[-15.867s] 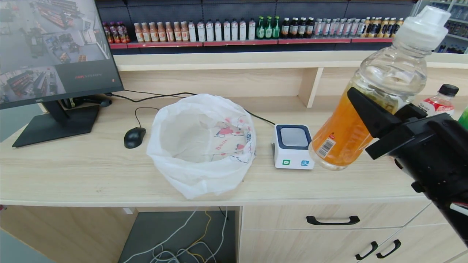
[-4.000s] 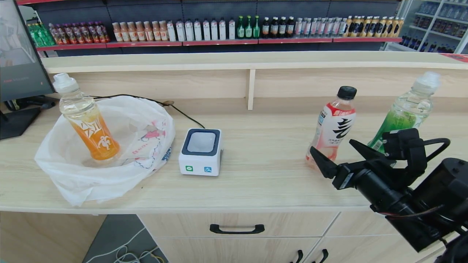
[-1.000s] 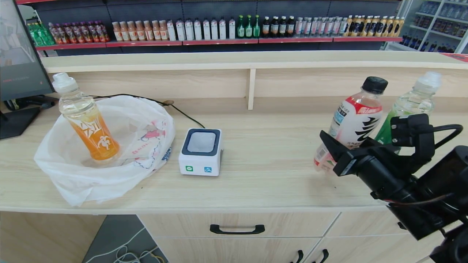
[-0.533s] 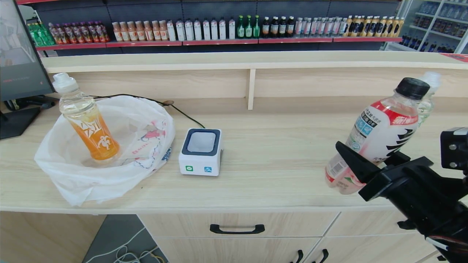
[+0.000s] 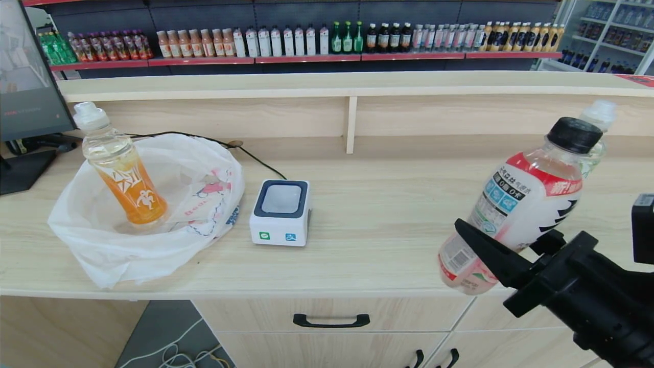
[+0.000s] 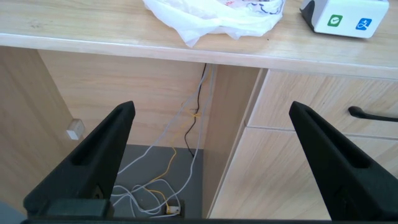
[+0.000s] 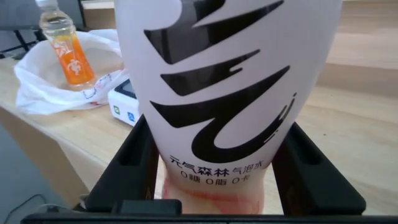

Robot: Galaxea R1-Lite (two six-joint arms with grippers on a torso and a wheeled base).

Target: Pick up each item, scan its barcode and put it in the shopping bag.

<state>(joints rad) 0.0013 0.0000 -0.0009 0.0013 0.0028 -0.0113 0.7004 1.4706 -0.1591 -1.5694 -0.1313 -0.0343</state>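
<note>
My left pincer (image 6: 211,112) hangs in front of the desk (image 5: 378,204), a little higher than its top, its two black fingers (image 6: 99,155) spread wide with nothing between them; past it are loose cables (image 6: 161,186) on the floor and a black drawer handle (image 6: 373,114). Up on the desk, at the far left, a dark monitor (image 5: 30,76) stands at the back. Just beside it the white shopping bag (image 5: 102,250) lies open, and the orange bottle (image 5: 122,174) stands upright inside it, its white cap above the bag's rim. Right of the bag, close to it but not touching as far as I can see, sits the scanner (image 5: 281,212), a small white box with a dark-framed window facing up, a thin black cable (image 5: 255,158) running from behind it towards the back. Then comes a stretch of bare wood. Well apart from the scanner, over the desk's front right part, my right pincer (image 5: 503,240) is clamped on the lower half of the pink bottle (image 5: 526,194), one finger on each side. The bottle is off the desk and tilted, black cap up and to the right, base down and to the left, with the barcode (image 5: 454,258) on its side facing left. Behind its neck I can make out the white cap and clear shoulder of the green bottle (image 5: 595,122); its lower part is hidden, so I think it stands at the back of the desk but cannot be sure.
</note>
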